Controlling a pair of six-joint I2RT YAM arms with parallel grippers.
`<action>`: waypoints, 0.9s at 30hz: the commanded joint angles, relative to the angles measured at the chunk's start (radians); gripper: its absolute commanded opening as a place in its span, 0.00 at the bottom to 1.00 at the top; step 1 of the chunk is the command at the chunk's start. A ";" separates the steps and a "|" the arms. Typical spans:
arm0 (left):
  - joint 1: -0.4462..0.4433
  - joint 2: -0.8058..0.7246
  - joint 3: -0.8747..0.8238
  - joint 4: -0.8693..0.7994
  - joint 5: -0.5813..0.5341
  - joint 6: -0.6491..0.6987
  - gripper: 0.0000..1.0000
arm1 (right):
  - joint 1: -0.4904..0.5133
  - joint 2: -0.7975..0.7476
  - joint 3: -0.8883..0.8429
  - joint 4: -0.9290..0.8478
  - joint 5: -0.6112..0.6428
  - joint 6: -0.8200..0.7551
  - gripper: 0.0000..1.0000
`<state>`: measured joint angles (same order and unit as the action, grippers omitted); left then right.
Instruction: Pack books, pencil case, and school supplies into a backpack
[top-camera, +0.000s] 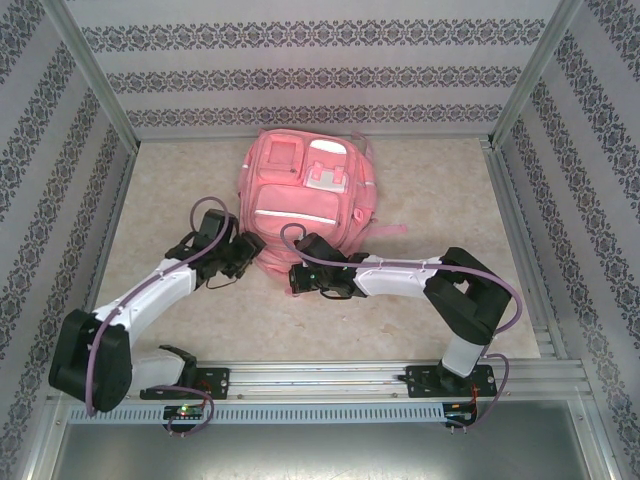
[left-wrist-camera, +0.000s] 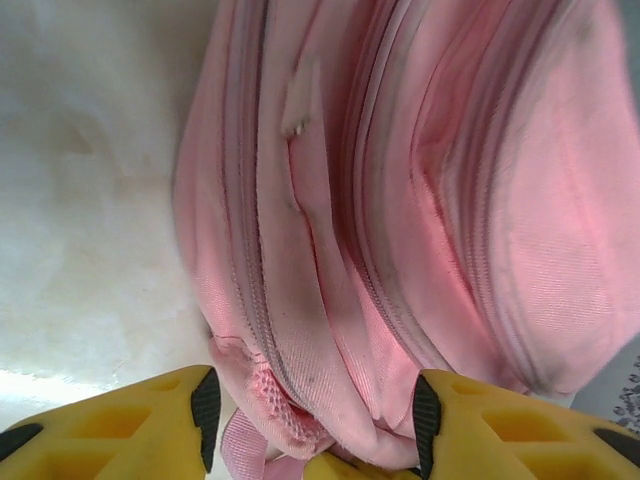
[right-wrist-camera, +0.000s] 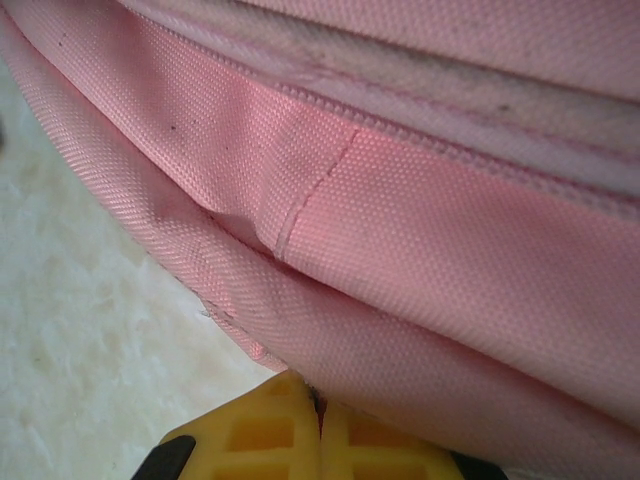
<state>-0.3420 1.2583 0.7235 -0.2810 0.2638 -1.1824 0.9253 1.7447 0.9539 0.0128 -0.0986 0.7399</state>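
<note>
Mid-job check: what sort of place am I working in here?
Probably a lab test cell, not a real room: patterned wall panels in metal framing box in a beige tabletop, the pink backpack lies on it, and a mounting rail runs along the near edge.

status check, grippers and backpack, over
left gripper open, straddling near corner of backpack. right gripper shut on backpack fabric at near edge. backpack lying front up on table.
</note>
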 joint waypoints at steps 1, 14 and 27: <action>-0.055 0.041 -0.001 0.113 -0.009 -0.044 0.53 | -0.006 0.016 0.010 0.038 0.004 0.027 0.00; -0.053 0.181 0.005 0.174 -0.105 0.035 0.15 | -0.006 -0.050 -0.031 -0.014 0.017 0.007 0.00; 0.051 0.100 0.000 0.111 -0.072 0.070 0.02 | -0.023 -0.208 -0.178 -0.070 0.056 -0.025 0.00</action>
<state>-0.3386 1.3933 0.7235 -0.1410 0.2821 -1.1481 0.9157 1.5768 0.8215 0.0154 -0.0708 0.7315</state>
